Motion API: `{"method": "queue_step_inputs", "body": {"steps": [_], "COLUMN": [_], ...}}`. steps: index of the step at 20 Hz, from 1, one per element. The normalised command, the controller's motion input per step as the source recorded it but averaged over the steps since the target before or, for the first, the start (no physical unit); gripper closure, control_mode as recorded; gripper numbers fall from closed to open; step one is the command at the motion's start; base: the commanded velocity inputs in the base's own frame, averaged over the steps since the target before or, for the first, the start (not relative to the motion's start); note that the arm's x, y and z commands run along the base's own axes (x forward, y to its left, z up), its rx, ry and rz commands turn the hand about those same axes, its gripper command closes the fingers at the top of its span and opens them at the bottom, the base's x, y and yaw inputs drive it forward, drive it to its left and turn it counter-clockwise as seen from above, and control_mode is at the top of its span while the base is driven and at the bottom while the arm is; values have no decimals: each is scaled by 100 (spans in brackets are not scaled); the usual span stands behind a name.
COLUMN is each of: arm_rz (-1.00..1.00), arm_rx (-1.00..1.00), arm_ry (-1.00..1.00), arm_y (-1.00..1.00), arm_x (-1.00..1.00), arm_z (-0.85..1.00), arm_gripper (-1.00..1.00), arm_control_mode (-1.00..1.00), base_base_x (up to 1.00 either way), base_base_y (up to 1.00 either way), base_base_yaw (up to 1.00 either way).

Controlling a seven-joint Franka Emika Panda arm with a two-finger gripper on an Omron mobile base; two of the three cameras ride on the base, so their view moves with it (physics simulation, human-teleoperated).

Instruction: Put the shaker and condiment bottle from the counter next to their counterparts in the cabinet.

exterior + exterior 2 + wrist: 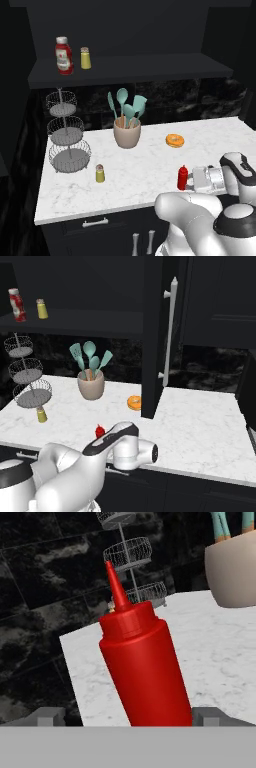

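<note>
On the counter [140, 167], the hand view shows the end effector [130, 716] open, fingers flanking the condiment bottle [142, 667].

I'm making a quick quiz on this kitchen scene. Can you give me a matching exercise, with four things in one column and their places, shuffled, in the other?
Things:
1. squeeze bottle
2. counter shaker
3. ketchup bottle
4. donut

Places:
A. on the cabinet shelf, beside a second shaker
B. on the counter, right of the utensil crock
C. on the counter, in front of the wire basket stand
D. at the counter's front edge, right at the end effector

Pairs: 1-D, 2-C, 3-A, 4-B
</note>
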Motion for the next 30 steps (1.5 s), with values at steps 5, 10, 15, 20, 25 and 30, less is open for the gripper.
{"method": "queue_step_inputs", "body": {"steps": [5,10,15,20,25,30], "arm_rz": [0,4,0,-10,-19,-29], "arm_rx": [4,10,15,0,-3,0], "arm_ry": [1,7,-4,-5,0,0], "arm_y": [11,19,0,33,55,52], "arm_x": [22,22,3,8,-4,-15], "arm_z": [-11,-18,39,79,82,68], "arm_gripper": [100,100,100,100,100,100], "arm_control_mode": [-100,-100,-100,-100,-100,-100], "base_base_x": [0,0,0,0,0,0], "base_base_y": [0,0,0,0,0,0], "base_base_yaw": [0,0,0,0,0,0]}}
